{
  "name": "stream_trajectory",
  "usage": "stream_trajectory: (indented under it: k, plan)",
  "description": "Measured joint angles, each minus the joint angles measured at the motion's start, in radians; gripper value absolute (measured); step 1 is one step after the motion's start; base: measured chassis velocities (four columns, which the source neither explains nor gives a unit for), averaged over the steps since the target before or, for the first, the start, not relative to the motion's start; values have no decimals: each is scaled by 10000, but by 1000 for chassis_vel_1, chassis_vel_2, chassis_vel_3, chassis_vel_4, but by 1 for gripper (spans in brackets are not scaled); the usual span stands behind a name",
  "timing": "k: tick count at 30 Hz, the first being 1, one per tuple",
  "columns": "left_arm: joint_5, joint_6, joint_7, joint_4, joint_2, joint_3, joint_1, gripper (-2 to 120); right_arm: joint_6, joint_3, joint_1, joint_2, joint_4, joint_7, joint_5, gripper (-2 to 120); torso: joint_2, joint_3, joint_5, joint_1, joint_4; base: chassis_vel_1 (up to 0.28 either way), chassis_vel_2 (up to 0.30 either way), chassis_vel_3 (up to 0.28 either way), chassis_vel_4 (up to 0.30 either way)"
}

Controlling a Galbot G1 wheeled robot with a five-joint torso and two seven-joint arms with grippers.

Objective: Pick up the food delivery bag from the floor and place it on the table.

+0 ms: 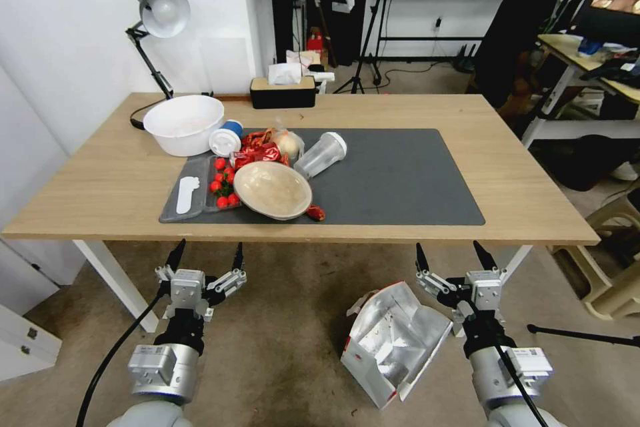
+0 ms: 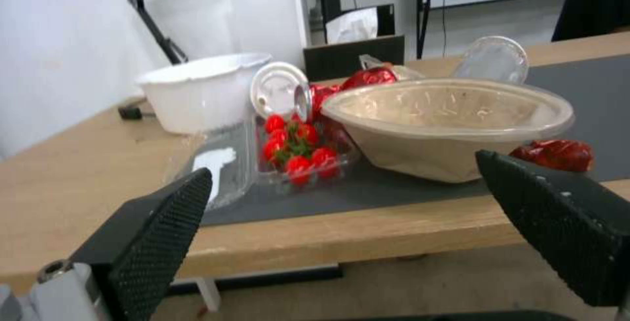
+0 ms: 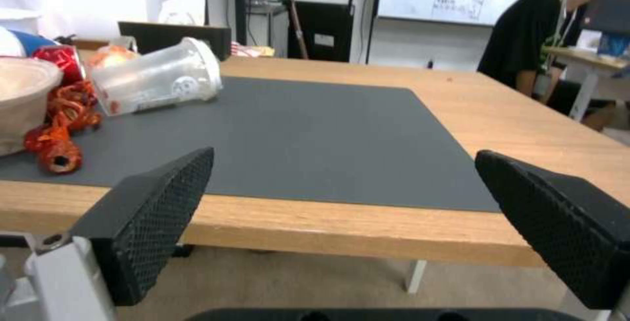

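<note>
**Silver-lined bag on the floor, not yet picked up**

Left gripper (image 1: 206, 258) hangs wide open and empty before the table (image 1: 533, 213)'s near edge. Right of it, the food delivery bag (image 1: 393, 340) lies on the floor (image 1: 280, 360). Just beside, the right gripper (image 1: 452, 257) is equally open and empty. Next comes reaching down for the bag.

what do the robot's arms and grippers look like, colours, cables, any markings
Both arms end in silver-grey metal wrist cylinders topped by black collars and pale grey gripper blocks. The left gripper and right gripper each carry two pointed black fingers with diamond-knurled pads. A black cable runs along each arm, and the right wrist bears a small printed label.
</note>
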Motion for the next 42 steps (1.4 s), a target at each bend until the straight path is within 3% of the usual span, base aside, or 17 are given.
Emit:
stream_trajectory:
  k: [6,14,27,42]
  plan:
    - [-2065,1834,-411,-760,-93,-95,-869,100,-1823,621,802,-59,719,92,878,100,0,0,3,1,-2,0,0,0,0]
    - [-2102,1204,-200,-219,-45,-235,-953,100,-4048,1381,1804,-151,1565,206,1990,100,0,0,-1,1,-2,0,0,0,0]
    - [-2105,654,-203,-71,-29,-330,-823,100,-4220,1450,2049,-465,1454,162,2338,100,-1,0,0,1,0,0,0,0,0]
    - [-2182,101,-141,234,43,-372,-697,100,-3597,1260,1769,-437,1290,128,2152,100,0,0,0,1,0,0,0,0,0]
